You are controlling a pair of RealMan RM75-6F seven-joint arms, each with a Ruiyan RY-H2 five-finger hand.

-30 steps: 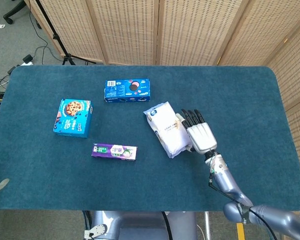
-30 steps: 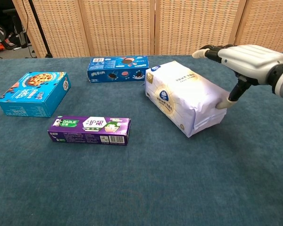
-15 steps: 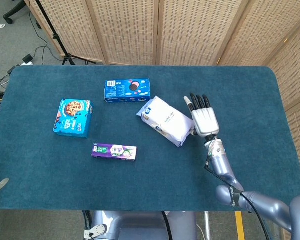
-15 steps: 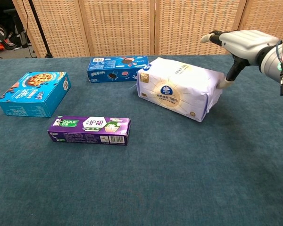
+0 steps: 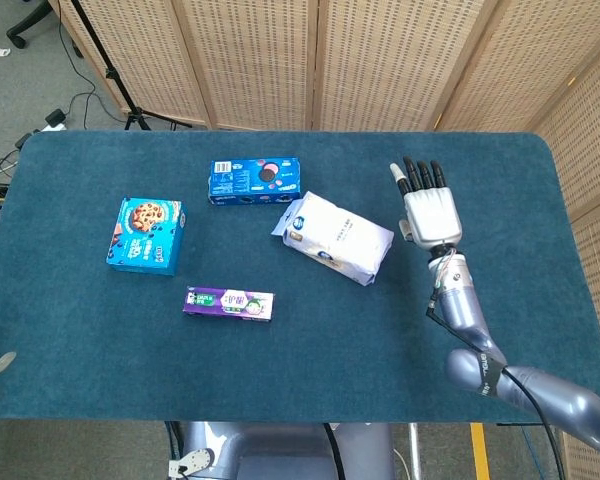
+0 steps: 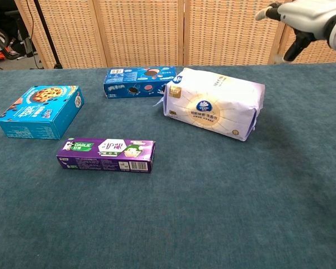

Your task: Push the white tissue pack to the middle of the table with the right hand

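Note:
The white tissue pack (image 5: 336, 238) (image 6: 214, 104) lies on the blue table (image 5: 280, 370) near its middle, turned slantwise, one corner close to the blue cookie box (image 5: 254, 180). My right hand (image 5: 428, 205) (image 6: 302, 15) hovers to the right of the pack, raised off the table, fingers extended and spread, holding nothing. A clear gap separates it from the pack. A fingertip of my left hand shows at the left edge of the head view.
A blue cookie box (image 6: 139, 81) lies behind the pack. A light blue cookie box (image 5: 145, 235) (image 6: 40, 111) sits at the left. A purple box (image 5: 229, 302) (image 6: 106, 155) lies in front. Wicker screens (image 5: 380, 60) stand behind the table.
The right hand pushed the pack leftward and turned it, then lifted up and away to the right, breaking contact. The pack now rests nearer the blue cookie box.

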